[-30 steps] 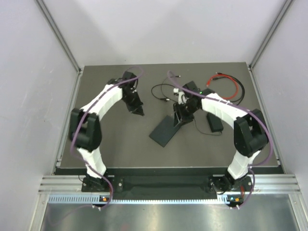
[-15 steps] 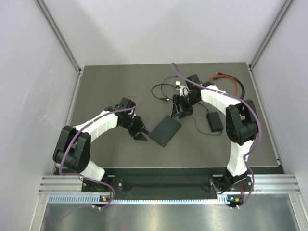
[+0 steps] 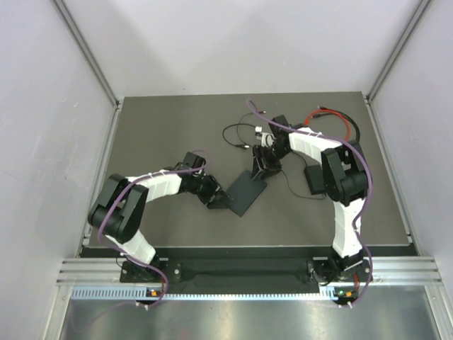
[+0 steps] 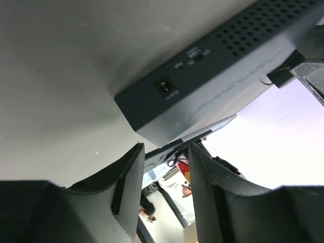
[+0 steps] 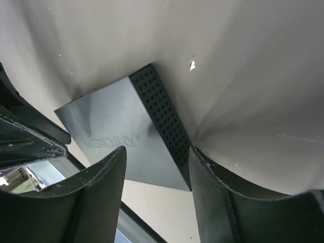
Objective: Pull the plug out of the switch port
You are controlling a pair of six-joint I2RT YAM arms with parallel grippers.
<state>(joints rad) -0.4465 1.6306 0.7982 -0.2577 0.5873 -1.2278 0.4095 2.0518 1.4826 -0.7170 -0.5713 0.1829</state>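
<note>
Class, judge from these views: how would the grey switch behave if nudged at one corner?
The switch is a flat, hard-edged box: probably stiff, unlikely to roll. Its smooth casing on the table looks apt to slide or pivot. Thin, with vent holes, it is likely light.

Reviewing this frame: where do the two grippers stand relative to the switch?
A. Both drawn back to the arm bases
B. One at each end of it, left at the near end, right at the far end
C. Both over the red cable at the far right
B: the top view shows the left gripper at the near-left end of the switch and the right gripper at its far end.
</note>
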